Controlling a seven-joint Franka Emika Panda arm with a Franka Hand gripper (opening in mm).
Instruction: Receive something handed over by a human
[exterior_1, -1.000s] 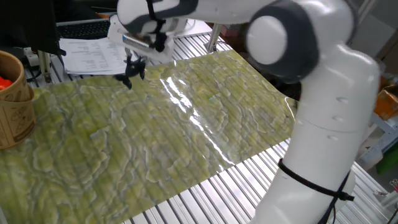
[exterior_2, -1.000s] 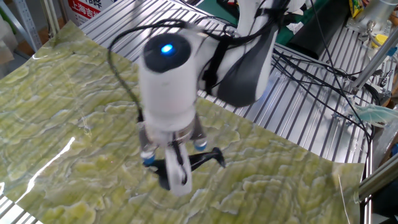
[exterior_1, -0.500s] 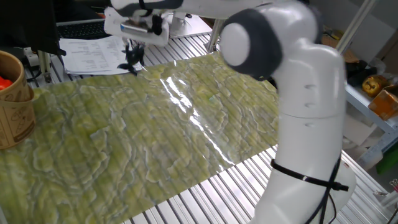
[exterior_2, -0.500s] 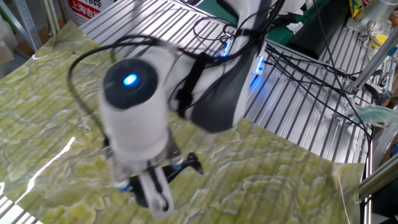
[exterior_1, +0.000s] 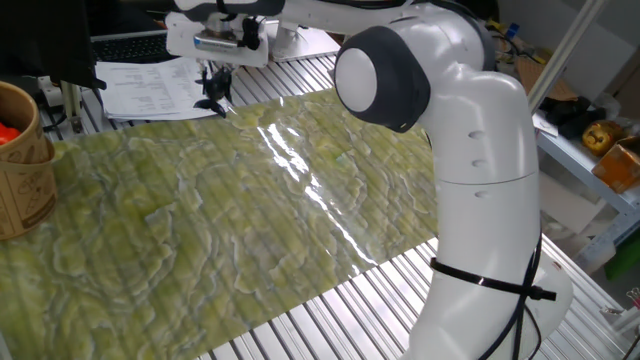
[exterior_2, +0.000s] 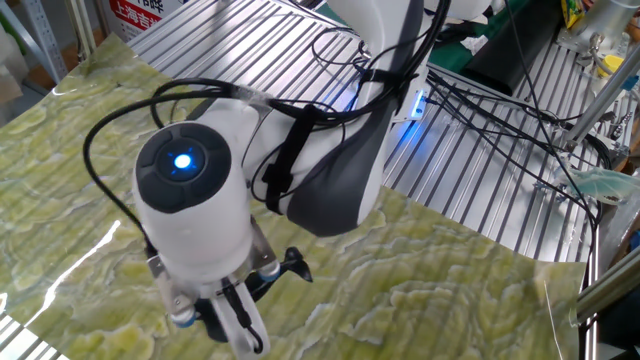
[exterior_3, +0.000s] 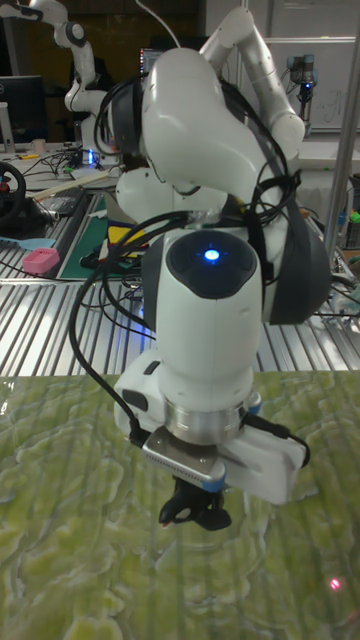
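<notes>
The something, a small black toy whale (exterior_1: 212, 104) with fins and a tail fluke, hangs in my gripper (exterior_1: 214, 90), which is shut on it just above the far edge of the green mat (exterior_1: 250, 220). In the other fixed view the toy (exterior_2: 291, 266) pokes out to the right from under my wrist, with most of the gripper (exterior_2: 262, 287) hidden by the arm. In the tall view the toy (exterior_3: 198, 512) sits directly under the gripper (exterior_3: 195, 496), a little above the mat. The human is out of view.
A wooden bucket (exterior_1: 20, 160) with something orange inside stands at the mat's left end. Papers (exterior_1: 150, 90) lie on the slatted metal table (exterior_1: 330, 310) behind the mat. Cables (exterior_2: 500, 100) run across the table near my base.
My arm has swung toward the far edge of the mat, carrying the toy with it. The gripper has stayed shut on the toy throughout.
</notes>
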